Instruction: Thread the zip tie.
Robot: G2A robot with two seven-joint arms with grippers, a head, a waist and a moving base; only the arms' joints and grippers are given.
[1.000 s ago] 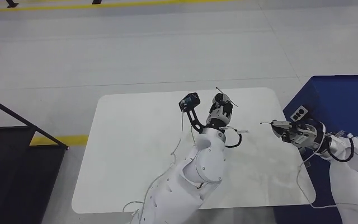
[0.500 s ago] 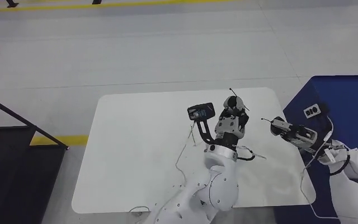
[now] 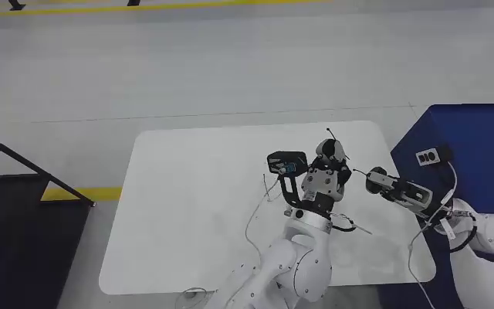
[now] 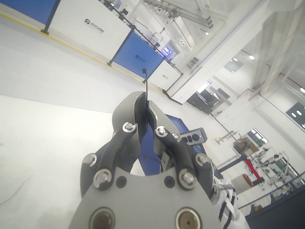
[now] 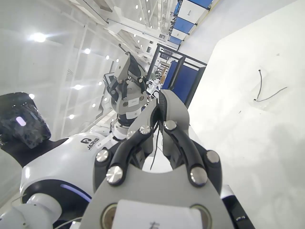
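Observation:
My left gripper [image 4: 145,102] is shut on a black zip tie [image 4: 145,84], whose head end sticks out past the fingertips. In the top view this gripper [image 3: 330,152] is raised over the table's right half, with the tie's tip [image 3: 333,135] pointing away. My right gripper [image 5: 159,101] is shut on a thin black zip tie strip [image 5: 156,141], and the tail hangs back between the fingers. From above, the right gripper [image 3: 371,178] is just to the right of the left one, and its short tie tip [image 3: 358,172] points at it. The two grippers are a small gap apart.
The white table [image 3: 177,201] has two loose black zip ties [image 5: 261,82] lying on it, left of the grippers. A blue surface [image 3: 463,131] borders the table on the right. A thin cable [image 3: 251,220] trails across the tabletop.
The left arm has swung to the right with its zip tie, closing the gap to the right gripper. The right gripper has shifted slightly left. Both stayed shut.

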